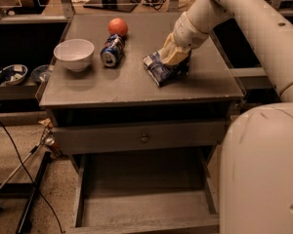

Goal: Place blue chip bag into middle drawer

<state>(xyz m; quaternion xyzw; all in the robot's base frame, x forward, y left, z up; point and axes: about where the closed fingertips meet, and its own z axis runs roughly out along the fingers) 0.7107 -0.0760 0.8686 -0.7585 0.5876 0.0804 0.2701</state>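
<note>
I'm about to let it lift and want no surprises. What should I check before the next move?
1. Gripper is down on the blue chip bag: ok.
2. Hold on the bag is secure: cannot tell.
3. Middle drawer stands open below, floor bare: ok.
4. Soda can and bowl lie apart from the bag, to its left in the picture: ok.
5. Bag rests fully on the cabinet top, back from its front edge: ok.

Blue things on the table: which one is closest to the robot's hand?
The crumpled blue chip bag, right at the gripper. The blue soda can lies farther off, by the white bowl.
</note>
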